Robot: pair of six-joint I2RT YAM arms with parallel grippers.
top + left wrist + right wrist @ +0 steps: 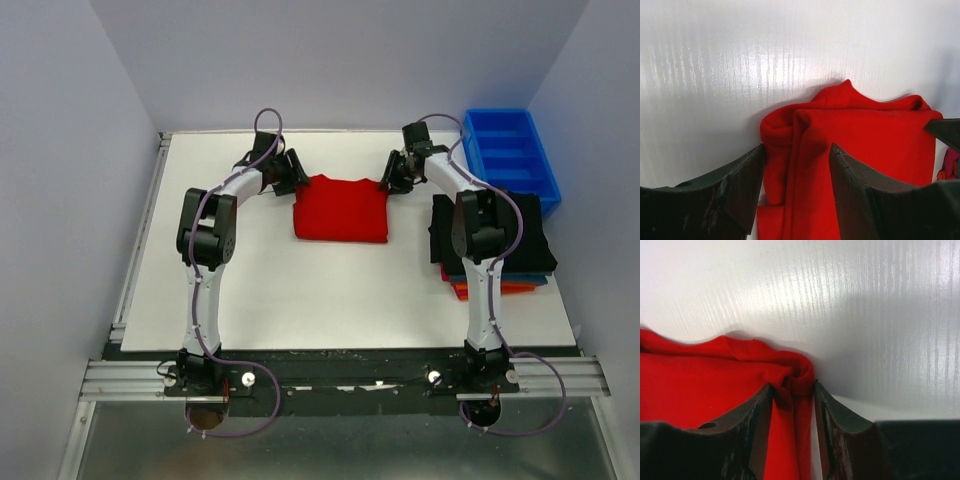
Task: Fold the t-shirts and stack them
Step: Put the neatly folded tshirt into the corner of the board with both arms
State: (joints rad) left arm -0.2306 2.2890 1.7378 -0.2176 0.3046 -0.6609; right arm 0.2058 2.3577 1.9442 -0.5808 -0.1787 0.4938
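Top external shows the red t-shirt half folded on the table, with the left gripper and right gripper at its far corners, I think to take the next fold. The folded shirts are stacked at the right, and the blue bin shows no cloth inside. Left wrist: the fingers stand apart over the red edge. Right wrist: the fingers are narrow around a bunched corner, but whether they pinch it I cannot tell
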